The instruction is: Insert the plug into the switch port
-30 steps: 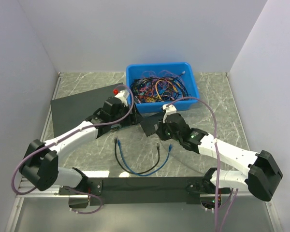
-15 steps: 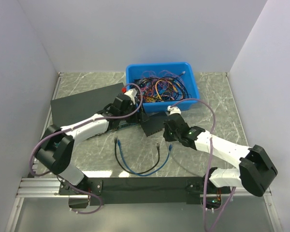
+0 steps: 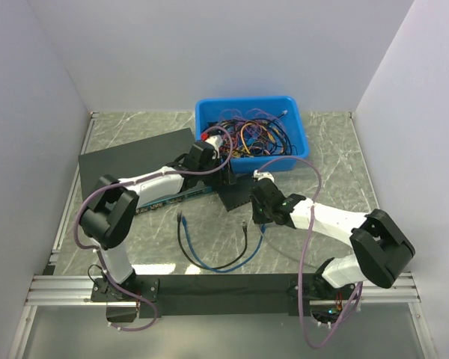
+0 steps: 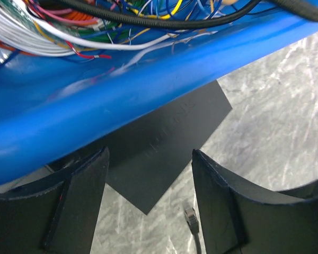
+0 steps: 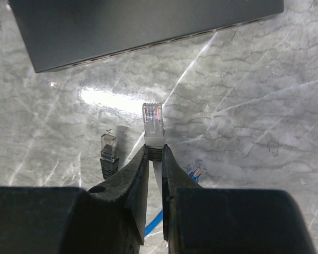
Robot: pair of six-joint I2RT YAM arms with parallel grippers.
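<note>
My right gripper [image 5: 154, 151] is shut on the ribbed boot of the plug [image 5: 153, 119]. The clear connector sticks out ahead of the fingertips, with its grey cable [image 3: 256, 243] trailing back. It points at the small black box [image 5: 143, 24], and a stretch of marble lies between it and the row of switch ports [image 5: 148, 46] on the box's near edge. From above, the right gripper [image 3: 256, 206] sits just right of the box [image 3: 236, 196]. My left gripper [image 4: 149, 154] is open over that box [image 4: 169, 137], close under the bin, holding nothing.
A blue bin [image 3: 251, 134] full of tangled coloured wires stands behind the box; its wall [image 4: 122, 90] fills the left wrist view. A wide black unit [image 3: 135, 161] lies at the left. The black cable's connector [image 5: 109, 145] and a blue cable end [image 5: 196, 170] lie on the marble.
The left arm has swung right and forward to the bin's front wall, above the small box. The right gripper has carried the plug down, closer to the marble.
</note>
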